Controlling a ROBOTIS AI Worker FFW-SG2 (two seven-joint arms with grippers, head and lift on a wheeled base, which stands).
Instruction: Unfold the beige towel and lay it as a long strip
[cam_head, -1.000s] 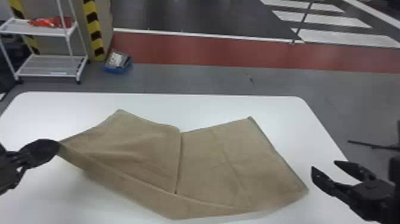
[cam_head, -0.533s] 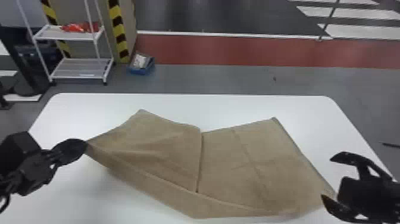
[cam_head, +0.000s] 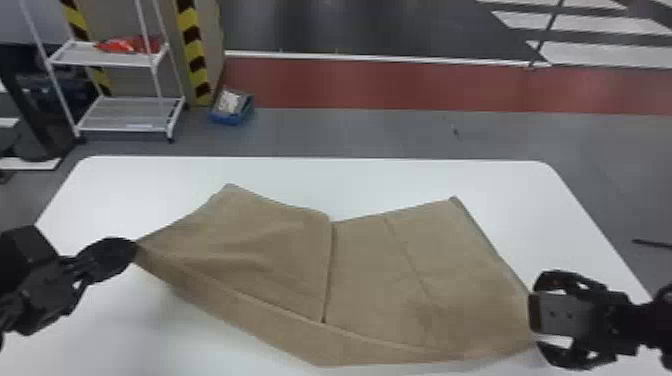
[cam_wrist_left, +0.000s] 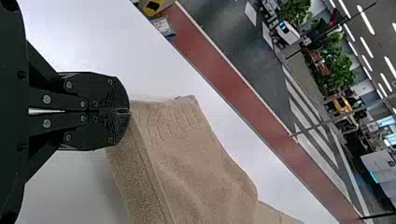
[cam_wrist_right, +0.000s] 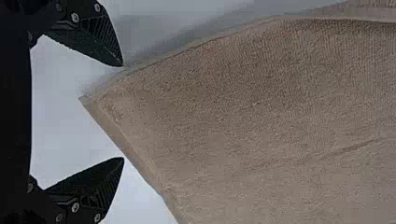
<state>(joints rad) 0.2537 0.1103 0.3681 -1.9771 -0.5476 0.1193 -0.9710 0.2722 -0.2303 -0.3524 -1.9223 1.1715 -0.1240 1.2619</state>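
See the right pincer (cam_head: 538, 316) gaping empty at the head view's lower right; if shut short, could miss the towel (cam_head: 425, 280), lower centre. With too hard a tug from the left pincer (cam_head: 134, 249), clamped on it at left, could skew it across the counter (cam_head: 390, 182).

Bright, even light on white table (cam_head: 375, 175) around left pincer (cam_head: 134, 250). Ceiling lights (cam_wrist_left: 365, 19) glow in strips well beyond it. Soft grey shadow (cam_wrist_left: 100, 186) under raised towel (cam_wrist_left: 187, 149), just beside that pincer. Right wrist view dimmer: table greyed around right pincer (cam_head: 537, 316), diffuse shadow along towel edge near one fingertip (cam_wrist_right: 107, 46). Pale sheen on dark floor (cam_head: 350, 25), far beyond both.
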